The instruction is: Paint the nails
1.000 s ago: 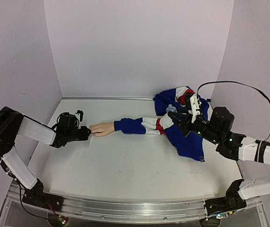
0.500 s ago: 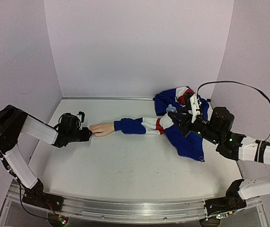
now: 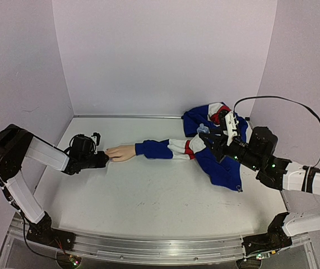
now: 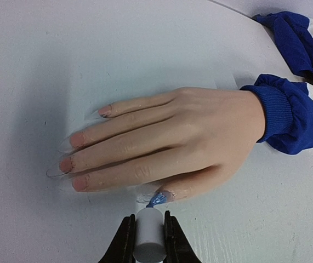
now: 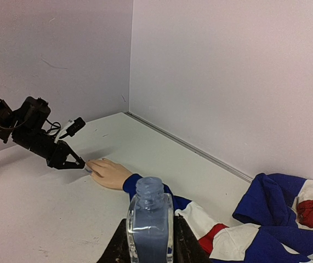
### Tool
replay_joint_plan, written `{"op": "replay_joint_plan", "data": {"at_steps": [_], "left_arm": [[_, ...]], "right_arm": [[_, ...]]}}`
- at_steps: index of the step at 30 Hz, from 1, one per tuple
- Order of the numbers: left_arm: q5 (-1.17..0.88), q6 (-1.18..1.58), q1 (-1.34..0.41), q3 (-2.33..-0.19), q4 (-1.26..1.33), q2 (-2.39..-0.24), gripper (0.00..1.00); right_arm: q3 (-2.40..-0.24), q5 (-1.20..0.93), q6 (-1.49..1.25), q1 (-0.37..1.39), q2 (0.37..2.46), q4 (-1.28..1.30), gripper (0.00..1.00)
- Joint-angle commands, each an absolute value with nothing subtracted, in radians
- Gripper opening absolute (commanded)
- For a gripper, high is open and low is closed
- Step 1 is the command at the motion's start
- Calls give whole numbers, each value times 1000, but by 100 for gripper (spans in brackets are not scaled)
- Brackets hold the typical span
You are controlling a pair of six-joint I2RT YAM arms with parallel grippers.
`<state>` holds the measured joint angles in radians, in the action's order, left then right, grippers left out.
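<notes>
Pale lilac walls on three sides, closing in a flat white surface [image 3: 148,196]. At far left, left pincer [image 4: 148,219] clamped on a short white cylindrical brush cap [image 4: 148,244], with the small blue-loaded brush tip [image 4: 157,199] laid against the thumb end of the pale flesh-coloured mannequin hand [image 4: 189,131]. Hand lying palm down on the surface, fingers pointing toward the left pincer. The nails [image 4: 77,139] at the fingertips on the hand's left end, each with a long clear tip. Four finger nails apparently bare of blue, thumb nail [image 4: 167,193] right at the brush. Further right, a ribbed blue sleeve cuff [image 4: 279,115] at the wrist, running into a rumpled blue, white and red garment [image 3: 216,157]. At far right, right pincer [image 5: 149,233] closed round a small clear uncapped bottle [image 5: 149,211] of blue polish, held upright over the garment, well apart from the hand.

Step in hand, by the look of it: coating the thumb nail. To do it well:
- Draw the brush along the nail from base to tip under light pressure, bristles only just bent.
- Steer clear of the flesh-coloured sides.
- Hold the cap low and steady.
- Lift off before the end of the clear tip, to avoid marking the surface.
- Then shift across to the neighbouring finger, reloading at the bottle once the blue thins.
- Bottle best held level, to spare the cloth a spill
</notes>
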<state>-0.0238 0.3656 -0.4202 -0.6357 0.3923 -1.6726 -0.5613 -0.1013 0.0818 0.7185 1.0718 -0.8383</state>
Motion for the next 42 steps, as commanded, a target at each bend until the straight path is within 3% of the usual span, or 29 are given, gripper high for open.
{"op": "replay_joint_plan", "data": {"at_steps": [1,18,42], "left_arm": [[18,356,-421,-669,423,-1667,0],[83,365,-420,-643,384,-1596,0],[-52,354,-431,-689,386,-1651,0]], "right_arm": [[-574,-106,76,715,1066,-925,0],[-572,-111,76,715,1065,-924,0],[-574,-110,75,716,1071,-925,0]]}}
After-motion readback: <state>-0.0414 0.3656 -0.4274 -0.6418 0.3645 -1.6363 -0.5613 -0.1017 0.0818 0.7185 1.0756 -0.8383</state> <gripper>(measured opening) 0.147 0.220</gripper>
